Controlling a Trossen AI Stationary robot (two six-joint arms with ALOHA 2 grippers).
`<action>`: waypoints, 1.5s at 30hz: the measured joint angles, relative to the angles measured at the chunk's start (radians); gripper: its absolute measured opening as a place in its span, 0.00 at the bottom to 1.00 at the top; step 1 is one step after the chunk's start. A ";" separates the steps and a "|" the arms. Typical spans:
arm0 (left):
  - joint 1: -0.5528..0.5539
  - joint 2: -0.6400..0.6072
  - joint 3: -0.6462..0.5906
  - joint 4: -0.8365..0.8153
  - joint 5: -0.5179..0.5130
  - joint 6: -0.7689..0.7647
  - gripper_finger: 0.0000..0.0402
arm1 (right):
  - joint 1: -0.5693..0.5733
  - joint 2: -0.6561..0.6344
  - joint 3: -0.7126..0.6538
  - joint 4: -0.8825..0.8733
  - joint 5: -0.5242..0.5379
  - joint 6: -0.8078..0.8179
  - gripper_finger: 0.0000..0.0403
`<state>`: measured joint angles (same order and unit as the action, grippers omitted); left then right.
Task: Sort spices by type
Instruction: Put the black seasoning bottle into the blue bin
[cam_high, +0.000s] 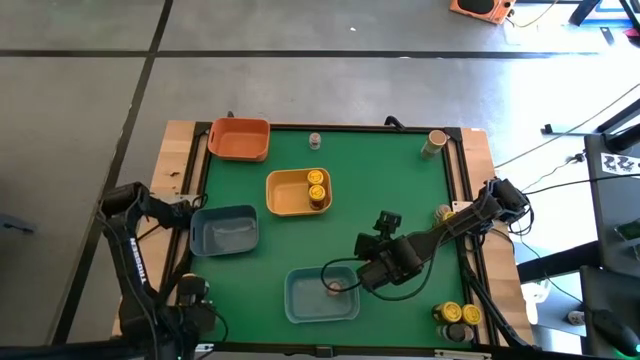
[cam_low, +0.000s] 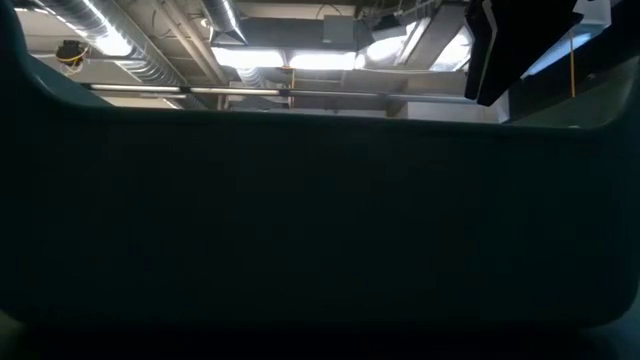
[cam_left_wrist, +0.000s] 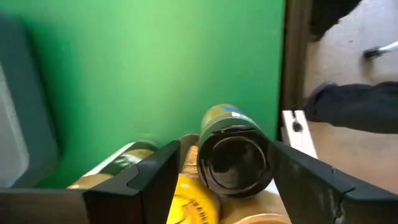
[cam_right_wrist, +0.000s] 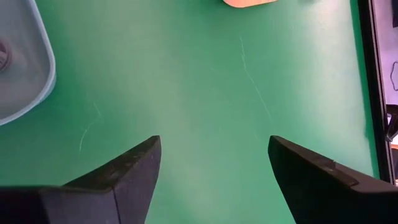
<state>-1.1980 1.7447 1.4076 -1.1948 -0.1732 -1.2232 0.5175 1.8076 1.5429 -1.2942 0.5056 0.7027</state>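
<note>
Small spice jars are spread over the green mat: two yellow-lidded ones (cam_high: 316, 186) in the yellow tray, one (cam_high: 333, 287) in the near blue tray, a cluster (cam_high: 455, 318) at the near right corner, and singles (cam_high: 436, 142) (cam_high: 315, 141) (cam_high: 443, 212). My right gripper (cam_high: 374, 241) (cam_right_wrist: 214, 149) is open over bare mat beside the near blue tray (cam_right_wrist: 18, 62). My left arm (cam_high: 130, 215) is folded at the table's left edge. In its wrist view my left gripper (cam_left_wrist: 224, 155) is open, with a finger on each side of a dark-lidded jar (cam_left_wrist: 235, 163); yellow-lidded jars (cam_left_wrist: 189, 202) crowd beside it. My left gripper has a finger on either side of the dark-lidded jar's lid end (cam_left_wrist: 249, 186). I cannot tell whether either finger touches it.
An orange tray (cam_high: 240, 139) sits at the far left, a yellow tray (cam_high: 285, 195) in the middle, and a second blue tray (cam_high: 225, 230) on the left. The mat's black frame (cam_high: 458, 200) runs along the right. A tray wall (cam_low: 320, 220) fills the low view.
</note>
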 joint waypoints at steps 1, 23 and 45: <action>0.000 0.001 0.000 0.010 0.003 0.003 0.60 | 0.000 0.000 0.000 0.000 0.000 0.000 0.74; 0.018 -0.094 -0.008 -0.004 -0.002 -0.064 0.60 | 0.000 0.000 0.001 0.014 0.000 -0.028 0.74; -0.001 -0.041 -0.010 0.032 -0.015 -0.030 0.85 | -0.001 0.000 0.001 0.021 0.002 -0.028 0.74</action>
<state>-1.1994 1.7033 1.3972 -1.1629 -0.1881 -1.2534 0.5169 1.8080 1.5436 -1.2732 0.5076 0.6750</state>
